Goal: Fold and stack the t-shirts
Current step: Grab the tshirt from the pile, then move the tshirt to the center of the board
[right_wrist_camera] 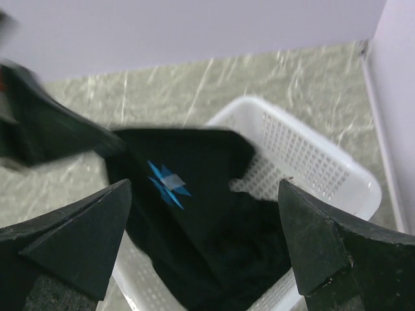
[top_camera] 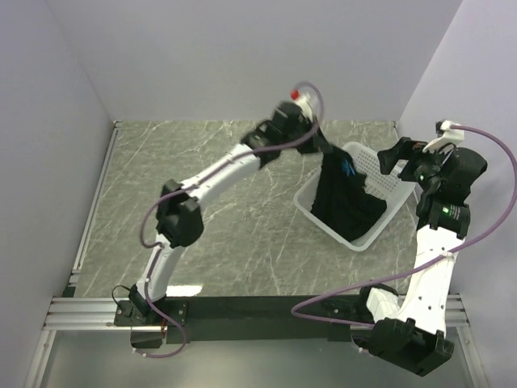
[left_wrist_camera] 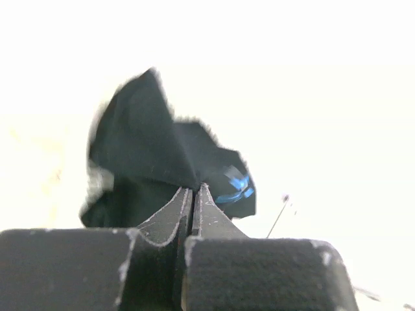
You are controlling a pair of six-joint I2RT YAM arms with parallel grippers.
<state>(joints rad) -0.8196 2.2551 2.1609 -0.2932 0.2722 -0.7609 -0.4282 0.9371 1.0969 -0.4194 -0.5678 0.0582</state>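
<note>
A black t-shirt [top_camera: 346, 200] with a light-blue starburst logo [right_wrist_camera: 167, 184] hangs partly out of the white perforated basket [top_camera: 389, 179], its lower part still bunched inside. My left gripper [top_camera: 326, 150] is shut on a pinch of the t-shirt's cloth [left_wrist_camera: 149, 149] at its upper edge, above the basket's left side; in the left wrist view the jaws [left_wrist_camera: 196, 188] meet with the fabric between their tips. My right gripper [top_camera: 397, 158] stands open over the basket's right end, nothing between its fingers [right_wrist_camera: 204, 184], looking down on the t-shirt [right_wrist_camera: 214, 227].
The basket [right_wrist_camera: 311, 155] sits at the right of the grey marbled table [top_camera: 226, 234], close to the right wall. Pale walls close in the table at the left, back and right. The left arm [right_wrist_camera: 45, 126] reaches across toward the basket.
</note>
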